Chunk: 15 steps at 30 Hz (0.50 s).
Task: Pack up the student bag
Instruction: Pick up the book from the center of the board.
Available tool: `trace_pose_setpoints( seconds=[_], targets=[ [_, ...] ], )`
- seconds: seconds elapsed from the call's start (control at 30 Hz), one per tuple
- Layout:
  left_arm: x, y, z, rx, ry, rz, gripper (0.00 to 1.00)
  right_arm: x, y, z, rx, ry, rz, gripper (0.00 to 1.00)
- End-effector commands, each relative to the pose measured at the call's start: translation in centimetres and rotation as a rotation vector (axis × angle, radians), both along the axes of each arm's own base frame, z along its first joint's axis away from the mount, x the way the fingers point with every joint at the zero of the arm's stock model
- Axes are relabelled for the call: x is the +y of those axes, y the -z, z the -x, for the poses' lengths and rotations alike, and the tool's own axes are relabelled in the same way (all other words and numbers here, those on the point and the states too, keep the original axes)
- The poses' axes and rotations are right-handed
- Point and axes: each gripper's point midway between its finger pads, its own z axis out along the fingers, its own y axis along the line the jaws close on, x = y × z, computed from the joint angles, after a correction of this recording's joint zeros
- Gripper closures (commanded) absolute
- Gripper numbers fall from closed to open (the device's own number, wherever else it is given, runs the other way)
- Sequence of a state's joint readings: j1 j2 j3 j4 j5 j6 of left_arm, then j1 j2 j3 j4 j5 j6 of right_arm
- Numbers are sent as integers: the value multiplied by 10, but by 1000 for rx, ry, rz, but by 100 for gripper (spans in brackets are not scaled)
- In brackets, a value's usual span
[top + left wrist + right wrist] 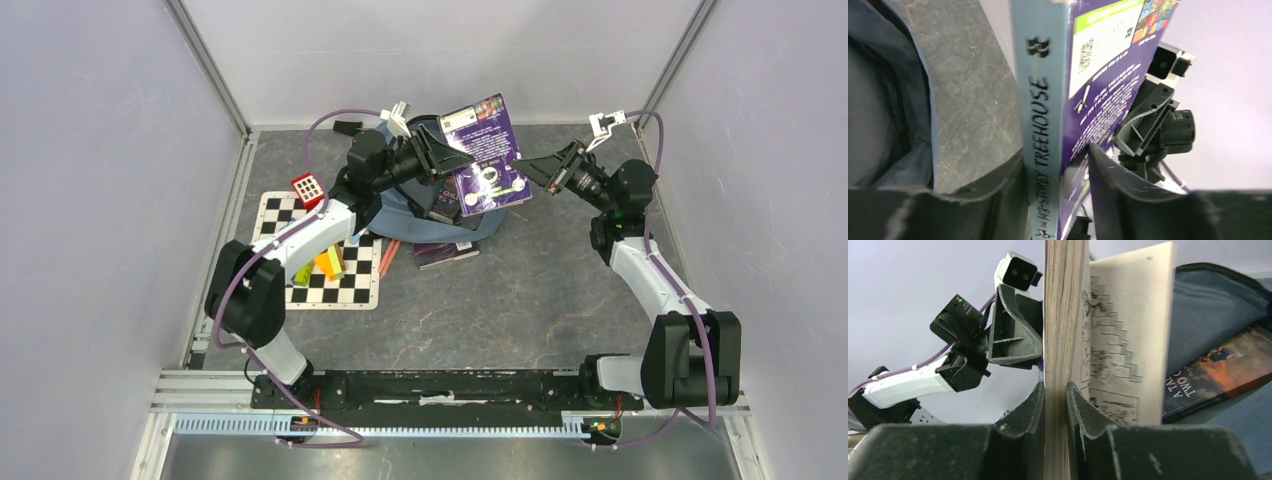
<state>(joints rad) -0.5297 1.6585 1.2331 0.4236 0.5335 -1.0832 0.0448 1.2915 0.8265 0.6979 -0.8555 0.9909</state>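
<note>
Chess mat (pixel 330 280), left of centre, carries coloured blocks. Bag (pixel 405 210), upper centre, lies under the raised book (pixel 487 155). Left gripper (pixel 1055 160) is closing on the spine; right gripper (pixel 1055 387) pinches some pages. Recommended: lower spine-first, keeping loose pages from splaying.

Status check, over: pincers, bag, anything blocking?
Left pincer closing on spine of purple paperback book; right pincer shut on its page edge. Book above dusty blue-grey fabric backpack, not in. Dark-covered book lies in the opening.
</note>
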Motion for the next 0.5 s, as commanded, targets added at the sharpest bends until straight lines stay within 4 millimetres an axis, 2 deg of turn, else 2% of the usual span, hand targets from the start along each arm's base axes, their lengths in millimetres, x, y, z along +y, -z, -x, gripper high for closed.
trace_pose_setpoints(
  seconds=[0.0,0.03,0.1,0.13,0.17,0.2,0.23,0.27,0.3,0.47],
  targets=[
    [8,-48,14,-94,15,98,62,2,-24,2,-116,3,23,100],
    [9,-51,16,-102,14,104,74,1,-20,-2,-118,17,50,100],
    [12,-54,18,-111,11,107,89,-3,-3,-10,-78,51,129,98],
    [14,-57,20,-119,9,109,95,-6,0,-15,-85,67,180,90],
    [16,-58,22,-125,8,107,98,-8,6,-18,-79,80,224,74],
    [19,-61,25,-136,5,109,98,-10,7,-21,-90,85,259,51],
    [20,-62,26,-141,4,103,98,-12,8,-23,-90,90,281,34],
    [21,-63,29,-150,8,93,98,-13,9,-25,-100,89,299,11],
    [23,-64,31,-157,11,79,98,-11,9,-25,-110,72,306,2],
    [27,-78,46,-223,54,60,98,2,8,-23,-118,-57,272,2]
  ],
)
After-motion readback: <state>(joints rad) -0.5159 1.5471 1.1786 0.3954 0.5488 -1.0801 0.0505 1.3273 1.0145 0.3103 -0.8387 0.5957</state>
